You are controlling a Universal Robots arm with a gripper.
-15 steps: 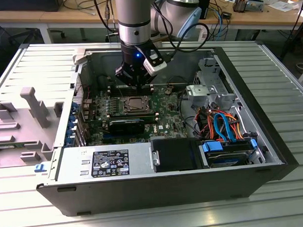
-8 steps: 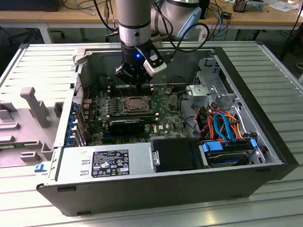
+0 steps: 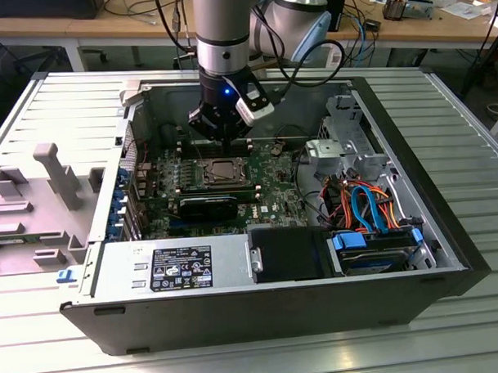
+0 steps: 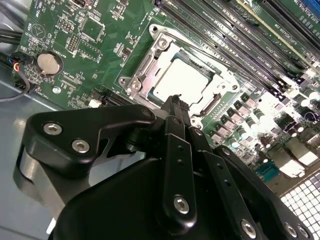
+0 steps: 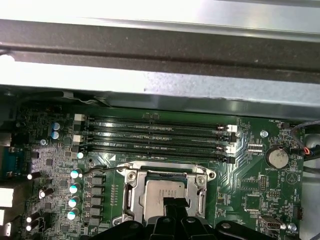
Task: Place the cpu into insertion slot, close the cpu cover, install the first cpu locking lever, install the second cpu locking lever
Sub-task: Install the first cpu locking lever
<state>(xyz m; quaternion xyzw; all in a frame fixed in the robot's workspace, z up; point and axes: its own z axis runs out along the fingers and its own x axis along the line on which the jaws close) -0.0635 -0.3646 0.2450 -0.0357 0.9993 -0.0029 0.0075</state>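
Observation:
The cpu (image 4: 182, 80) (image 5: 161, 194), a flat silver-grey square, lies in the insertion slot (image 3: 225, 168) on the green board inside the open computer case. The cpu cover (image 4: 150, 75) (image 5: 131, 197), a metal frame with a square window, lies flat around the chip. My gripper (image 3: 225, 140) hangs straight over the socket. In both wrist views its black fingertips (image 4: 175, 102) (image 5: 175, 204) are pressed together just above the chip's edge, with nothing between them. A thin wire lever (image 5: 97, 170) runs along one side of the socket.
Long black memory slots (image 5: 160, 135) lie beside the socket, and a coin battery (image 5: 276, 158) sits past them. The grey power supply (image 3: 174, 267), a black heatsink block (image 3: 209, 207), the drive with blue clips (image 3: 374, 248) and coloured cables (image 3: 356, 201) stand inside the case walls (image 3: 447, 229).

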